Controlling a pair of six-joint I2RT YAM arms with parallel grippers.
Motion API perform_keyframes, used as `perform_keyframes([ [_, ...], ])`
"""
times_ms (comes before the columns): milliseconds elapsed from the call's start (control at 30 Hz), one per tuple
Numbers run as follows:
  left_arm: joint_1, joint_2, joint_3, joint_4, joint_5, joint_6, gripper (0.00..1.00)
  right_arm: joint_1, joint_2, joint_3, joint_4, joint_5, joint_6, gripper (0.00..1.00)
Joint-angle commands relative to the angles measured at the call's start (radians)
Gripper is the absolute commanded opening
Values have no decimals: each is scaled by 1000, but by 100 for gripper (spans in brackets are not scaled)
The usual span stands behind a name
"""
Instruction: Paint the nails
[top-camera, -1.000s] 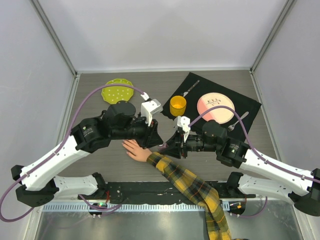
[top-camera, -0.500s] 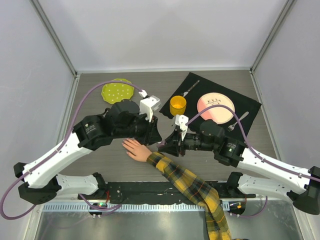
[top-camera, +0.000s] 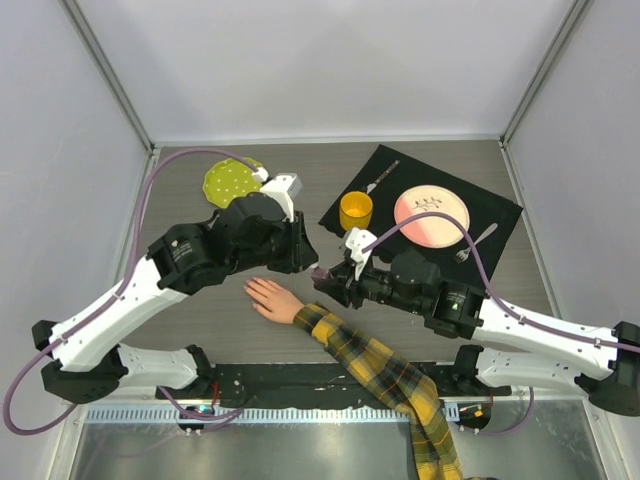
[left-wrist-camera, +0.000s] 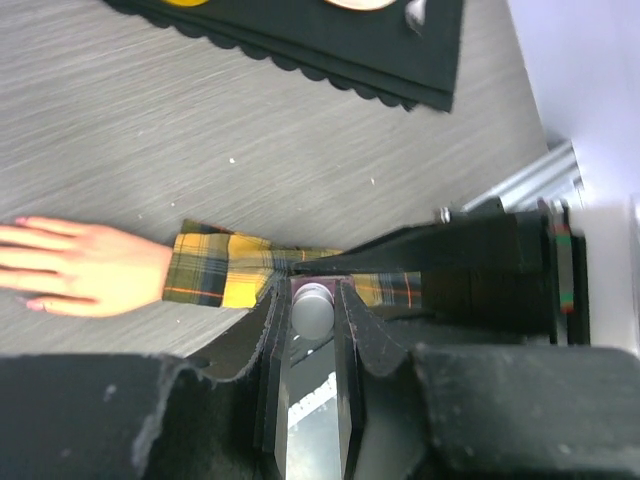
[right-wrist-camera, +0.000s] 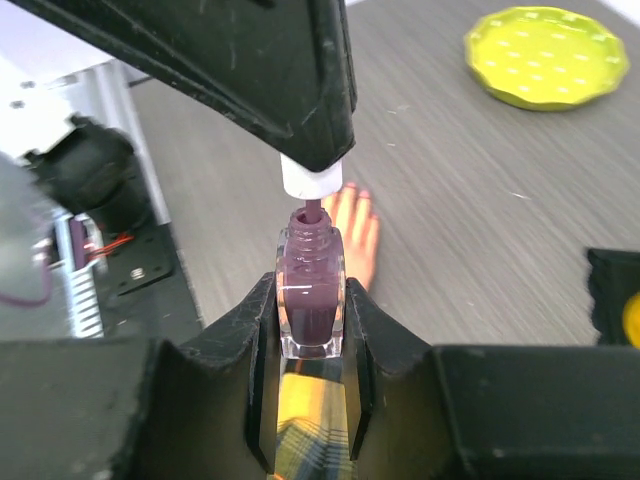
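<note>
My right gripper (right-wrist-camera: 311, 288) is shut on a small square bottle of purple polish (right-wrist-camera: 311, 300), held upright with its neck open. My left gripper (left-wrist-camera: 312, 292) is shut on the bottle's whitish cap (right-wrist-camera: 312, 178), just above the neck, with the brush stem reaching into it. In the top view the two grippers, left (top-camera: 307, 262) and right (top-camera: 327, 280), meet just right of the pale mannequin hand (top-camera: 268, 297), which lies flat with its plaid sleeve (top-camera: 380, 370). The nails (left-wrist-camera: 24, 221) are tiny pinkish fingertips.
A yellow-green dotted plate (top-camera: 232, 180) lies at the back left. A black mat (top-camera: 500, 215) at the back right carries a yellow cup (top-camera: 356, 210), a pink plate (top-camera: 431, 216) and two forks (top-camera: 378, 177). A metal rail runs along the near edge.
Both grippers moved together away from the near edge, from over the sleeve cuff to beyond it. The left wrist swung back and left. Both grips stayed shut.
</note>
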Motion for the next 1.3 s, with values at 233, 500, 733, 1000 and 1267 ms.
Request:
perform_keyframes([
  [233,7,18,23,-3,-128,-79,0,59,-22,-3,105,218,-30,1],
  [500,7,-16,32,2,-147,-64,0,59,-40,-24,119,198,-25,1],
  [733,8,-33,39,-6,-154,-52,0,59,-26,-18,114,192,-24,1],
  [1000,8,-90,3,-13,-306,-18,0,59,-66,-65,126,190,-16,1],
  [1267,17,-177,-229,-35,-525,-137,0,59,-216,-136,157,265,-16,1],
])
